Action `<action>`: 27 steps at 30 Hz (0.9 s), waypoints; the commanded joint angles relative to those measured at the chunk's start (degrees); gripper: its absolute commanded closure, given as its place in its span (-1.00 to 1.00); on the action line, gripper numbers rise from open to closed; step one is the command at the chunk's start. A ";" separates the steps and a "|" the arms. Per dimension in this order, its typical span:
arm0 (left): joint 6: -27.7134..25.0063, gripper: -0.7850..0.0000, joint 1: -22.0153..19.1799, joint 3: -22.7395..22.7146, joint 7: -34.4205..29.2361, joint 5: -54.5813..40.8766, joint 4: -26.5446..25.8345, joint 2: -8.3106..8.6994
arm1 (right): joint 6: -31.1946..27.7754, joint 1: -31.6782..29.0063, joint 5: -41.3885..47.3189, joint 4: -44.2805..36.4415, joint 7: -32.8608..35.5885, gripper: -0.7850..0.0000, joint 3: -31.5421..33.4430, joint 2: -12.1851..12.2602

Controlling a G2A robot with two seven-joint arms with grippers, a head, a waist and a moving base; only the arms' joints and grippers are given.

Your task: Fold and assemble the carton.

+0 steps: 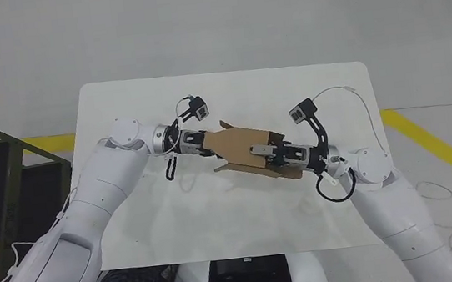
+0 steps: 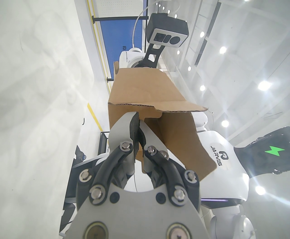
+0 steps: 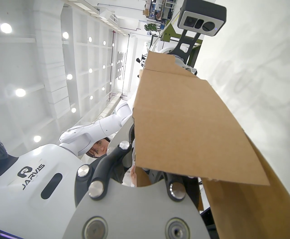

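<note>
With the left fingers [image 2: 135, 126] shut and empty beneath an end flap of the carton [image 1: 241, 142] and the right fingers [image 1: 265, 149] grasping its opposite end above the counter [image 1: 176, 222], I'd judge it best to hold the right grip firm and square the panels gently along their creases.

Carton [image 1: 243, 143] lay over the middle of the worktop [image 1: 301, 208], set lengthwise between the two grippers. The left gripper [image 1: 208, 142] was at the carton's left end, its fingers [image 2: 123, 129] closed and empty beneath a flap there. The right gripper [image 1: 268, 153] was at the carton's right end, touching it. The carton was held clear of the worktop.
</note>
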 commanded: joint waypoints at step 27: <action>1.01 1.00 2.80 -4.24 -1.01 -1.11 -2.64 1.04 | -1.02 0.03 2.29 2.29 -2.70 1.00 2.44 0.42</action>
